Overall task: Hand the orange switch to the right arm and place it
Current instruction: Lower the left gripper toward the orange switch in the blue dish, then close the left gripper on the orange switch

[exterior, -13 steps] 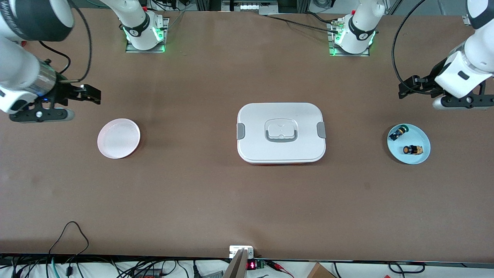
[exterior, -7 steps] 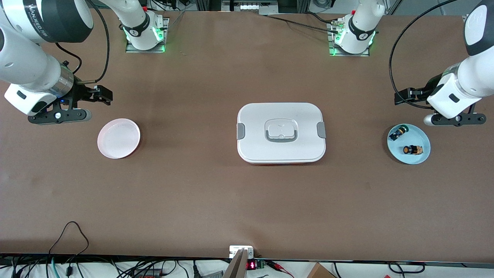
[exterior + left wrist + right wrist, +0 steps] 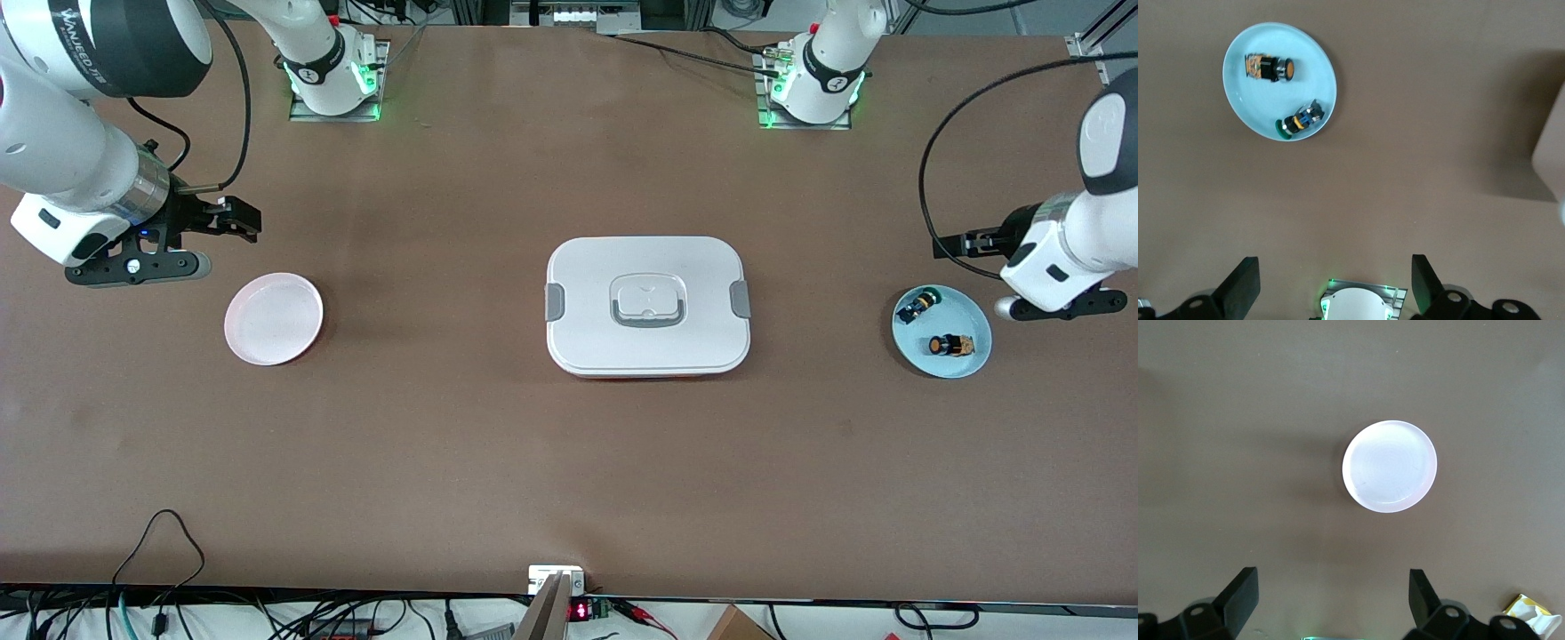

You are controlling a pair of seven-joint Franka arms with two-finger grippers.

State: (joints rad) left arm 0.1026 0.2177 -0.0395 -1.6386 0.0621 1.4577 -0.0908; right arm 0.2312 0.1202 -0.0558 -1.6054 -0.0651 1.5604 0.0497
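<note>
The orange switch (image 3: 949, 345) (image 3: 1271, 68) lies on its side in a light blue plate (image 3: 967, 309) (image 3: 1251, 100) at the left arm's end of the table. A green-capped switch (image 3: 917, 305) (image 3: 1300, 121) lies beside it in the same plate. My left gripper (image 3: 946, 244) (image 3: 1335, 277) hangs open and empty over bare table beside that plate. Over bare table next to a pink plate (image 3: 274, 318) (image 3: 1389, 467), my right gripper (image 3: 242, 220) (image 3: 1333, 593) hangs open with nothing in it.
A white lidded box (image 3: 647, 305) with grey clips sits at the table's middle; its corner (image 3: 1551, 147) shows in the left wrist view. A yellow packet (image 3: 1528, 613) shows at the edge of the right wrist view. Cables (image 3: 160, 533) lie at the table's front edge.
The left arm has swung in toward the blue plate, its gripper staying open. The right arm came in toward the pink plate early on and has since held still.
</note>
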